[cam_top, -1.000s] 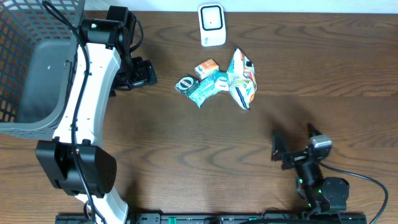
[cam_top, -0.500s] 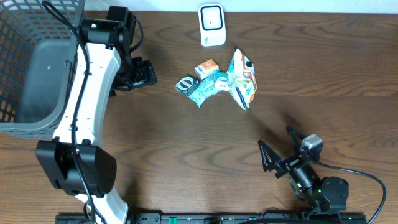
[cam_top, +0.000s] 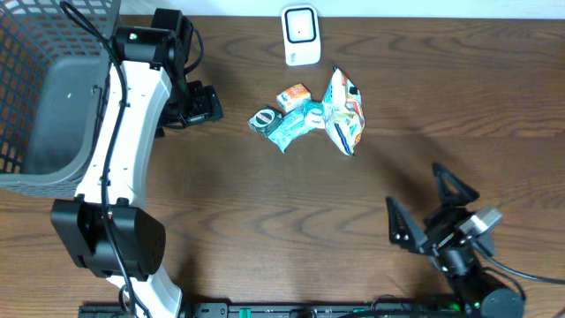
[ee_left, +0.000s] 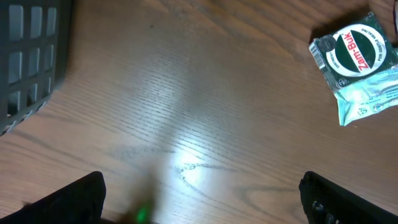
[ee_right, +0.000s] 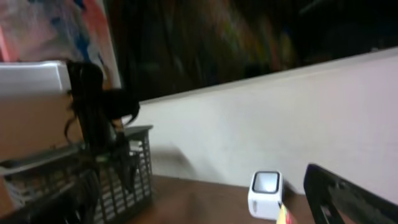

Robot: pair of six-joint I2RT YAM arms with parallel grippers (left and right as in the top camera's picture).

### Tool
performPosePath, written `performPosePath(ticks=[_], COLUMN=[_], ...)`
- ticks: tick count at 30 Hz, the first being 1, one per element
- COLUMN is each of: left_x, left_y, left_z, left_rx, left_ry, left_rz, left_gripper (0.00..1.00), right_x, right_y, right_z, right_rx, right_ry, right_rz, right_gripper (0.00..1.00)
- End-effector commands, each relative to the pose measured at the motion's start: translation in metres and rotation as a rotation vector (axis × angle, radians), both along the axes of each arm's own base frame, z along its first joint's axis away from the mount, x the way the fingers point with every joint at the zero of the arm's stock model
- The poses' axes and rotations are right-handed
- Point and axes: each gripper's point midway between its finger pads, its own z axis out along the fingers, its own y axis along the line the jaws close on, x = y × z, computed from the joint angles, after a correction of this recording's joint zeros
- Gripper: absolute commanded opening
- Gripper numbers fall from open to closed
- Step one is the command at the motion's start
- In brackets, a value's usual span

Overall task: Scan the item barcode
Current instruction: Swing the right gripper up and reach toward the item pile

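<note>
A small pile of items lies mid-table: a green Zam-Buk packet [cam_top: 263, 118], an orange box [cam_top: 293, 94], a teal packet [cam_top: 296, 124] and a white-and-orange snack bag [cam_top: 342, 113]. A barcode can be made out on the Zam-Buk packet. The white scanner [cam_top: 300, 35] stands at the table's far edge and shows blurred in the right wrist view [ee_right: 265, 193]. My left gripper [cam_top: 201, 104] hangs open left of the pile, over bare wood [ee_left: 199, 205], with the Zam-Buk packet [ee_left: 354, 53] at the upper right. My right gripper [cam_top: 411, 184] is open and empty at the near right, tilted up toward the back wall [ee_right: 199, 211].
A grey mesh basket [cam_top: 53, 106] takes up the far left corner, its wall visible in the left wrist view [ee_left: 31, 56] and the right wrist view [ee_right: 118, 180]. A white wall runs behind the table. Bare wood lies between the pile and my right gripper.
My right gripper has swung and shifted to the right at the near edge, its fingers still wide apart. The left arm and the items have not moved.
</note>
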Motion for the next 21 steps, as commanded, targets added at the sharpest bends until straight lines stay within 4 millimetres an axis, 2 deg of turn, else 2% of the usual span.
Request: performPosePath(ticks=[1,3,5,10,12,15,18,21], left_x=[-0.002,-0.002,-0.002,-0.002,-0.002,-0.002,-0.002,-0.002], left_y=[0.0,0.0,0.0,0.0,0.0,0.0,0.0,0.0], left_z=[0.005,0.005,0.005,0.005,0.005,0.005,0.005,0.005], left_rx=[-0.003,-0.003,-0.003,-0.003,-0.003,-0.003,-0.003,-0.003], left_ry=[-0.012,-0.012,-0.012,-0.012,-0.012,-0.012,-0.012,-0.012], left_rz=[0.006,0.006,0.006,0.006,0.006,0.006,0.006,0.006], left_gripper=[0.98,0.98,0.98,0.98,0.98,0.98,0.98,0.97], right_x=[0.008,0.028,0.055,0.117,0.132,0.151,0.167,0.177], right_y=[0.011,0.017,0.023,0.028,0.029,0.041,0.061,0.077], right_z=[0.049,0.054,0.049,0.017,0.005,-0.011,-0.02,-0.046], right_rx=[-0.132,-0.198,-0.281,-0.378,-0.376,-0.335,-0.203,-0.171], right_ry=[0.001,0.101,0.241,0.705,0.853,1.055,1.18,1.252], right_rz=[0.018,0.046,0.079,0.173,0.203,0.297,0.419,0.505], right_gripper=[0.99,0.99,0.99,0.99,0.99,0.99,0.99,0.99])
